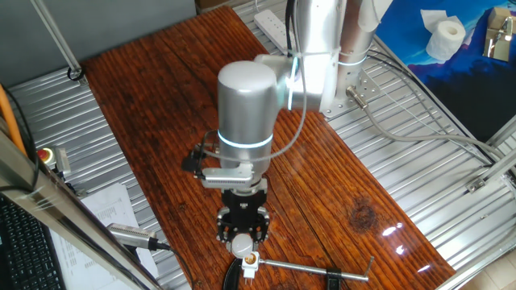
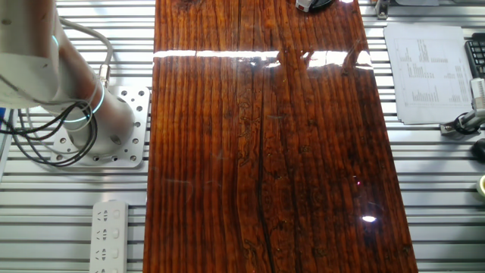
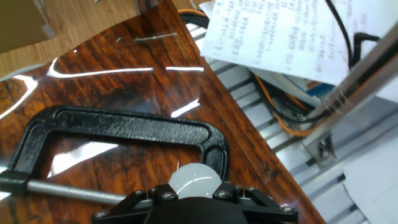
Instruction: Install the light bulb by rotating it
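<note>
The light bulb [image 1: 241,244] is a small white frosted dome held at the near edge of the wooden table [image 1: 161,97]. My gripper [image 1: 242,240] points down from the silver arm, its black fingers closed around the bulb. Just under the bulb sits a small orange and white fitting [image 1: 250,259]. In the hand view the bulb's dome [image 3: 194,178] pokes out above the black gripper body [image 3: 193,208], framed by the clamp. The gripper does not show in the other fixed view.
A black C-clamp [image 3: 124,124] lies on the table, and its screw rod [image 1: 310,271] runs to the right. Printed papers [image 3: 280,37] and cables lie beyond the edge. A power strip [image 2: 110,231] and the arm's base [image 2: 91,129] stand on the metal bench.
</note>
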Controlling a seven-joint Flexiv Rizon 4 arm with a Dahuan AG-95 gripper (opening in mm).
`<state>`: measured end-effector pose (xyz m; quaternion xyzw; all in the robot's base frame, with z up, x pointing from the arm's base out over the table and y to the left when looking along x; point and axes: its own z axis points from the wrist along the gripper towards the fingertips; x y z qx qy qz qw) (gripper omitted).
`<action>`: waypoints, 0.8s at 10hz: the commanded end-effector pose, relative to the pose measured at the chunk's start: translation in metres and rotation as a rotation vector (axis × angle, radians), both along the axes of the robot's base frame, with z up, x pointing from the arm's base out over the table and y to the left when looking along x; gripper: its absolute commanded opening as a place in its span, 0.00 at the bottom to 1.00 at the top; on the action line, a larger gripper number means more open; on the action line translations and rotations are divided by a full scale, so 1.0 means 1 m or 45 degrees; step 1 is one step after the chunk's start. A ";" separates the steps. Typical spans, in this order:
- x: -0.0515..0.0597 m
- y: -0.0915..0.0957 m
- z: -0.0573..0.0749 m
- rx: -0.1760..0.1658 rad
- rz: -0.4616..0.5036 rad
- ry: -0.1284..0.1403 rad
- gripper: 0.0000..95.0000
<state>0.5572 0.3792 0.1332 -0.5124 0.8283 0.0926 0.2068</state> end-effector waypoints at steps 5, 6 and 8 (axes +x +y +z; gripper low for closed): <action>0.000 0.006 -0.002 -0.016 0.008 0.020 0.20; 0.000 0.007 -0.003 -0.014 0.010 0.019 0.20; 0.000 0.007 -0.004 -0.015 0.006 0.024 0.20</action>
